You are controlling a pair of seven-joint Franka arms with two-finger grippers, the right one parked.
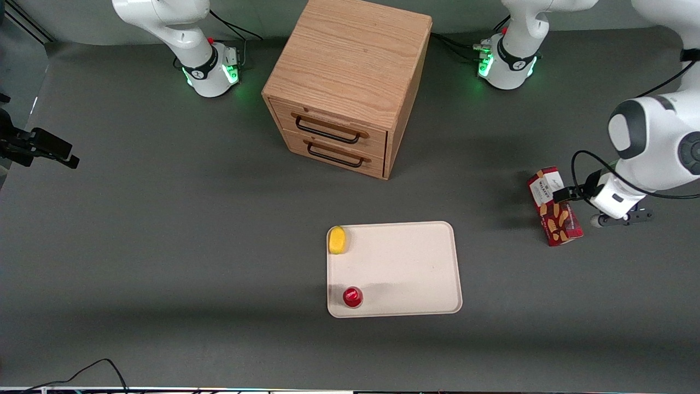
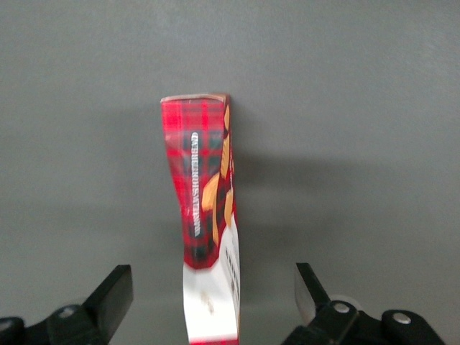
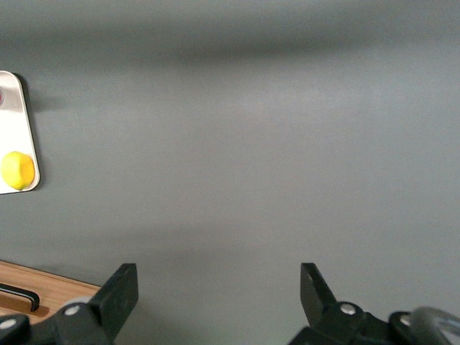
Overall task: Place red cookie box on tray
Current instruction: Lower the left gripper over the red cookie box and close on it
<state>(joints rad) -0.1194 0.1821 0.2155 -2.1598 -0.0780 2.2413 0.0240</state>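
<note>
The red cookie box (image 1: pixel 553 207) lies on its narrow long side on the grey table, toward the working arm's end and well apart from the tray (image 1: pixel 415 262). In the left wrist view the box (image 2: pixel 205 194) runs lengthwise away from the camera, white label end nearest. My left gripper (image 1: pixel 623 219) hovers over that label end. It is open (image 2: pixel 213 277), its fingertips (image 2: pixel 115 287) standing wide on either side of the box without touching it. The cream tray lies flat, nearer the front camera than the cabinet.
On the tray's edge toward the parked arm sit a yellow fruit-like object (image 1: pixel 337 239) and a small red cup (image 1: pixel 353 296). A wooden two-drawer cabinet (image 1: pixel 350 82) stands farther from the front camera, drawers shut. Both arm bases flank it.
</note>
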